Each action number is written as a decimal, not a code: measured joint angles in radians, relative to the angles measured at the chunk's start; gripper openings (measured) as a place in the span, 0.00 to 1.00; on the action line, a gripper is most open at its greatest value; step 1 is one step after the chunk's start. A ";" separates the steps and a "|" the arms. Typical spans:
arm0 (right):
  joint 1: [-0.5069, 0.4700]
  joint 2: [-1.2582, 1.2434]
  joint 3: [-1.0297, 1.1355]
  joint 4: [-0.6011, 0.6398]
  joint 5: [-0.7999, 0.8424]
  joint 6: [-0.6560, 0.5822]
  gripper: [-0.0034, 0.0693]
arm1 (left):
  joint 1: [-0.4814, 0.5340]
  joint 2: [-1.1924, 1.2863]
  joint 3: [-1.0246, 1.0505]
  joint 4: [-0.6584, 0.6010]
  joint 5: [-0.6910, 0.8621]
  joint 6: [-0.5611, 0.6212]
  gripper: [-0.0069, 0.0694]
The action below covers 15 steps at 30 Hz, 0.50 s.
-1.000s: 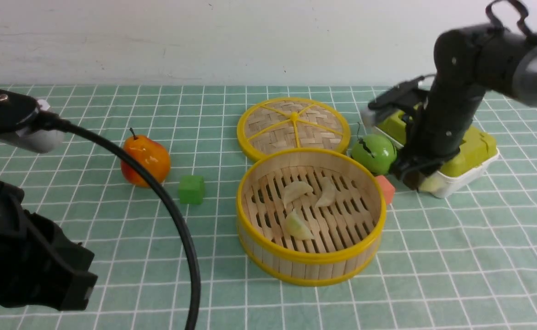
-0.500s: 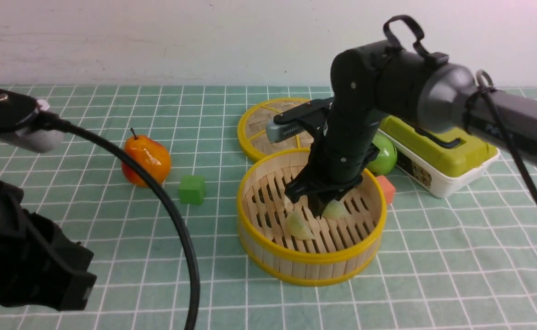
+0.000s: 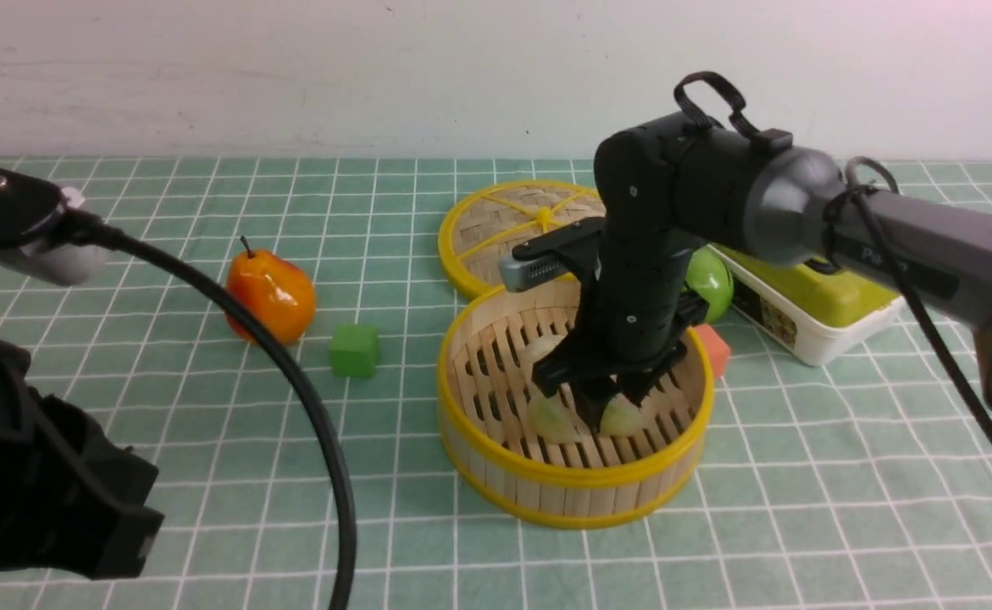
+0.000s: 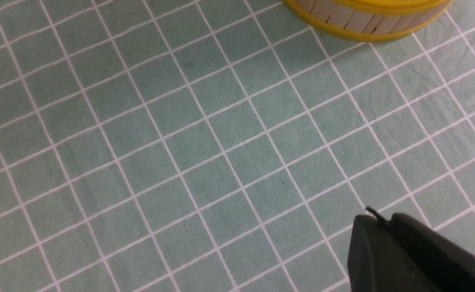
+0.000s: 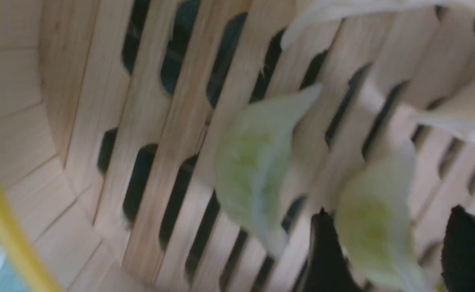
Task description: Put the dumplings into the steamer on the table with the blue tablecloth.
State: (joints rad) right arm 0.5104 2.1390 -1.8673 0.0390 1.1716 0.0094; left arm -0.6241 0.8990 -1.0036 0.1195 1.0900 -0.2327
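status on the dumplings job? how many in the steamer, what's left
Done: three dumplings lie on the steamer floor: one yellow-green dumpling and two cream dumplings, partly in frame. In hand: the fourth dumpling, yellow-green, sits on the slats between the parted jaws of the right hand, apparently not gripped. Left: lift that hand clear. The left hand is shut, idle over the tablecloth.

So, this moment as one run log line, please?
right claw: open, inside round wooden-slat steamer | pale yellow-green dumpling: between its jaws | left claw: shut, over teal grid cloth
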 joint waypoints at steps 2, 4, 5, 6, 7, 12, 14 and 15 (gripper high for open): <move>0.000 -0.059 0.000 -0.005 0.023 -0.009 0.57 | 0.000 -0.042 0.004 0.021 0.027 -0.001 0.14; 0.000 -0.141 0.005 -0.007 0.038 -0.009 0.54 | 0.000 -0.111 0.019 0.034 0.049 -0.007 0.14; 0.000 -0.141 0.006 -0.007 0.038 -0.009 0.54 | 0.000 -0.119 0.019 0.034 0.050 -0.008 0.14; 0.000 -0.224 0.028 -0.007 0.035 -0.017 0.50 | 0.000 -0.199 0.047 0.039 0.057 -0.027 0.14; 0.000 -0.263 0.045 -0.006 0.030 -0.018 0.48 | 0.000 -0.237 0.065 0.042 0.058 -0.042 0.14; 0.000 -0.512 0.243 0.037 -0.116 -0.019 0.32 | 0.000 -0.461 0.212 0.044 0.018 -0.116 0.15; 0.000 -0.574 0.295 0.052 -0.158 -0.019 0.29 | 0.000 -0.508 0.241 0.044 -0.008 -0.134 0.15; 0.000 -0.657 0.380 0.075 -0.240 -0.019 0.24 | 0.000 -0.563 0.290 0.044 -0.050 -0.150 0.16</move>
State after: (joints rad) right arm 0.5104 1.4824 -1.4870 0.1136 0.9316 -0.0098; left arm -0.6241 0.3359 -0.7136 0.1638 1.0400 -0.3832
